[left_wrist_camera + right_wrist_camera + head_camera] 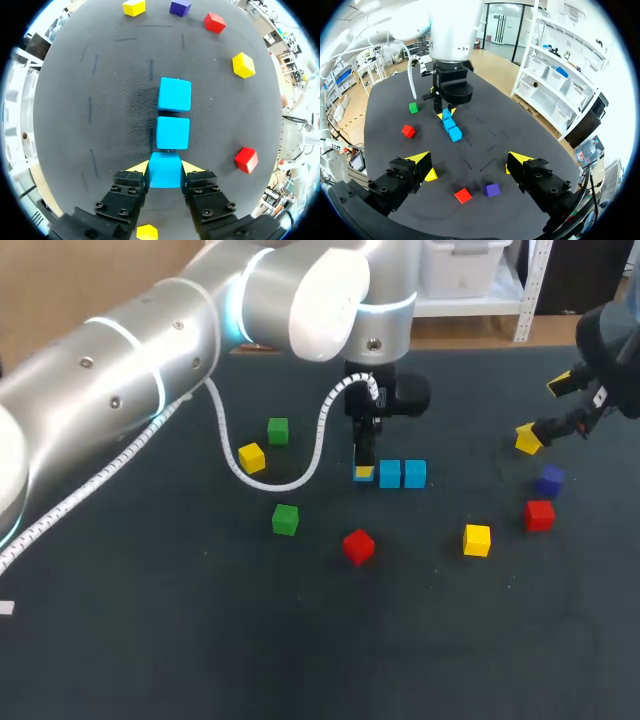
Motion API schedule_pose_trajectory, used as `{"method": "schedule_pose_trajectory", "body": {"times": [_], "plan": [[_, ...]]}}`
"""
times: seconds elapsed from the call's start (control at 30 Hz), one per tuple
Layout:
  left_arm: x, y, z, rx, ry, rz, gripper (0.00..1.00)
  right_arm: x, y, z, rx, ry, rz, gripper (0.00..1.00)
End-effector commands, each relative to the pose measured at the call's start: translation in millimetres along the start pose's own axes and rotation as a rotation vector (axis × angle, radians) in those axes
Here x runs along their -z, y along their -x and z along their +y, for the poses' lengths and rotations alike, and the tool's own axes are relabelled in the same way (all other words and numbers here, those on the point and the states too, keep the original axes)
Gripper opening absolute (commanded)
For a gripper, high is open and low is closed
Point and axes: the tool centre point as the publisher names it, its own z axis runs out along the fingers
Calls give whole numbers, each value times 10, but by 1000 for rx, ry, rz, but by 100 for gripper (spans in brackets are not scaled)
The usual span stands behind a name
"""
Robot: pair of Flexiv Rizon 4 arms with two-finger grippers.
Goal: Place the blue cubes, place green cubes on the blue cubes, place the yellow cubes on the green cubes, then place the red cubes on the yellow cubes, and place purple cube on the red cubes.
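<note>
**Operator:** Left gripper (pixel 165 169) status?

**Technician:** Clamped on a blue cube (pixel 165 172), which sits against two more blues (pixel 173 133) in a row directly ahead.

**Operator:** Right gripper (pixel 470 162)?

**Technician:** Spread wide, empty. The purple cube (pixel 492 189) lies just ahead.

**Operator:** Progress?

**Technician:** Blue base apparently nearly laid. Green cubes (pixel 285 519), yellow cubes (pixel 477 540), red cubes (pixel 359 546) and the purple cube are not yet stacked.

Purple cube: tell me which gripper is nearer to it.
Right. The right gripper hangs open close to the purple cube; the left gripper is across the table, shut on a blue cube.
</note>
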Motion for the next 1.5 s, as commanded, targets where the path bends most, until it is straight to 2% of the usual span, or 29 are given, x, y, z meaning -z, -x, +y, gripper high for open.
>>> {"method": "schedule_pose_trajectory", "body": {"times": [0.03, 0.83, 0.87, 0.97, 1.1, 1.13, 1.17, 1.2, 1.23, 1.37, 1.5], "plan": [[-7, 30, 50, 0, -33, 3, 0, 3, -7, 4, 0, -1, -2, 100], [-77, 61, 56, 3, -43, 14, 0, 3, -7, 4, 0, -1, -2, 100], [-77, 61, 56, 4, -42, 14, 4, 3, -7, 4, 0, -1, -2, 100], [-80, 55, 57, 5, -42, 16, 30, 3, -7, 4, 0, -1, -2, 100], [-78, 55, 55, 3, -40, 18, 51, 3, -7, 4, 0, -1, -2, 100], [-77, 54, 53, 1, -40, 18, 62, 3, -7, 4, 0, -1, -2, 100], [-76, 53, 50, -1, -42, 17, 80, 3, -7, 4, 0, -1, -2, 100], [-76, 53, 49, -3, -46, 15, 92, 3, -7, 4, 0, -1, -2, 100], [-75, 52, 48, -3, -46, 16, 99, 3, -7, 4, 0, -1, -2, 100], [-73, 43, 53, 0, -46, 18, 100, 3, -7, 4, 0, -1, -2, 100], [14, -84, 118, 52, -45, -14, 100, 3, -7, 4, 0, -1, -2, 100]]}}
